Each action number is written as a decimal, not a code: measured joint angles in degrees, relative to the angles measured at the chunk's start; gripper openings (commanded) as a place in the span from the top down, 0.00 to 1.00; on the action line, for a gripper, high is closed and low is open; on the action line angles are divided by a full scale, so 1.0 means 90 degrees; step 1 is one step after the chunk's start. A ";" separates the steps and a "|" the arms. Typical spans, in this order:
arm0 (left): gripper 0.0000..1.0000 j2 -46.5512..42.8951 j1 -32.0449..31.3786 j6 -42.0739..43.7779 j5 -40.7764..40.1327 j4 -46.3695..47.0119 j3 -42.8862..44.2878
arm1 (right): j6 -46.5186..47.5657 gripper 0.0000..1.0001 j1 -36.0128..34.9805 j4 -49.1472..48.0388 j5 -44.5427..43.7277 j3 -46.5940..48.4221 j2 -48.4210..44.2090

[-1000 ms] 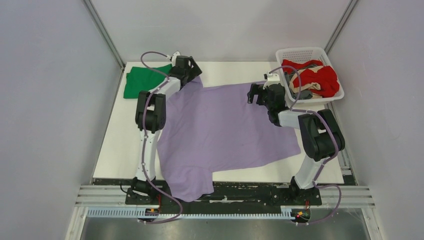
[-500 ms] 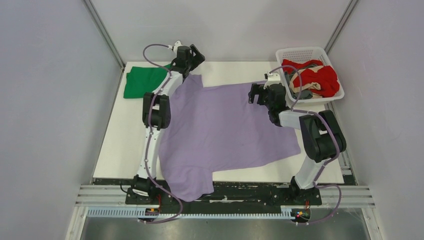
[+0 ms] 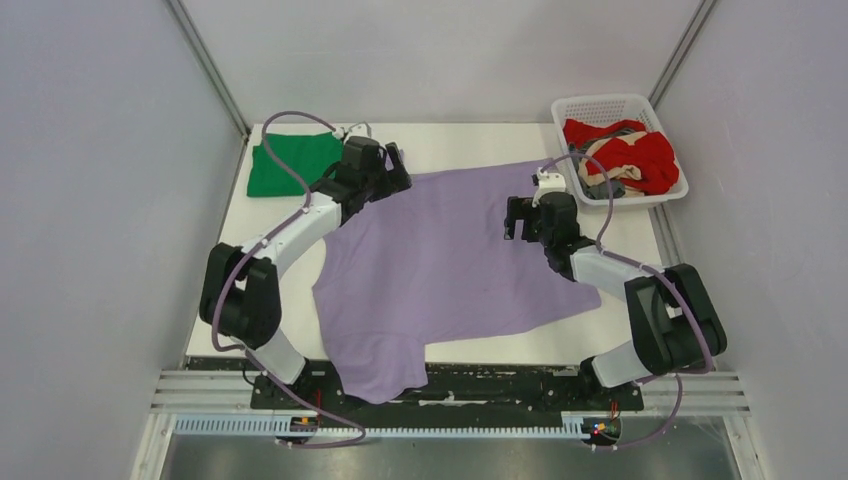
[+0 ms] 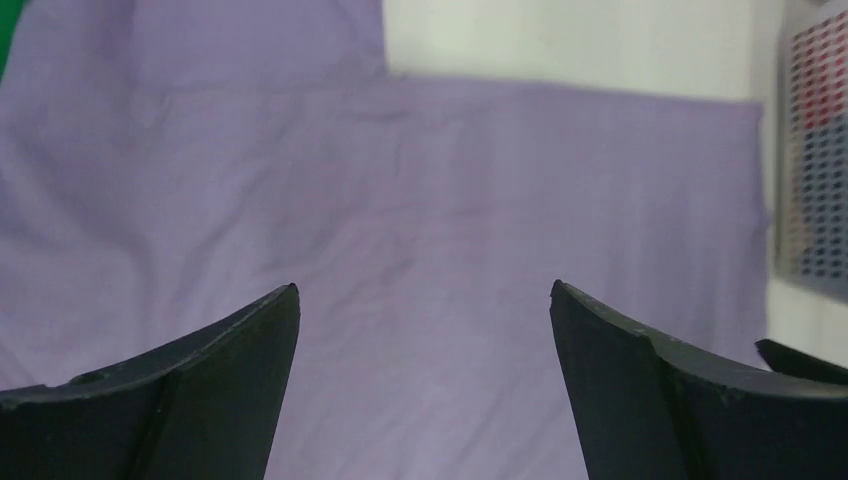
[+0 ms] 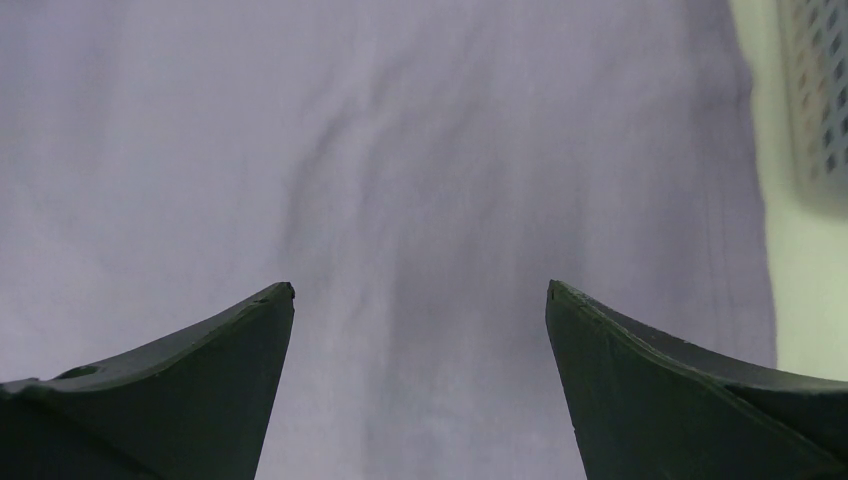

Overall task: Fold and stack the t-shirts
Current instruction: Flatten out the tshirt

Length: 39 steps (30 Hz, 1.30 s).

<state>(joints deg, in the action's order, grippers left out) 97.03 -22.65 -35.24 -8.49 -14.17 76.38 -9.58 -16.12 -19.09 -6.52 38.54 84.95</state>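
Observation:
A large lavender t-shirt (image 3: 440, 260) lies spread flat across the white table, one sleeve hanging over the near edge. It fills the left wrist view (image 4: 420, 200) and the right wrist view (image 5: 400, 150). My left gripper (image 3: 392, 172) is open and empty above the shirt's far left corner. My right gripper (image 3: 520, 218) is open and empty above the shirt's right side. A folded green t-shirt (image 3: 285, 162) lies at the far left. Red, tan and grey t-shirts (image 3: 630, 160) are heaped in the basket.
A white lattice basket (image 3: 610, 108) stands at the far right corner; its wall shows in the left wrist view (image 4: 815, 150) and the right wrist view (image 5: 815, 90). Grey walls enclose the table (image 3: 470, 140) on three sides.
My left arm has swung back from the far edge, its gripper now higher and over the shirt's far left corner. My right gripper has drawn a little nearer over the shirt.

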 measured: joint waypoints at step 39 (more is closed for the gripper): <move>0.00 0.2591 0.1226 -0.0219 0.0279 -0.0794 0.1523 | -0.1540 0.02 -0.1273 0.1367 -0.1479 -0.0974 -0.1175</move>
<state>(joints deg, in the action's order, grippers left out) 120.36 -11.62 -37.21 -5.98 -21.32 90.08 -23.44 -27.57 -6.79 -19.84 29.78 74.37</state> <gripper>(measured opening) 0.994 0.979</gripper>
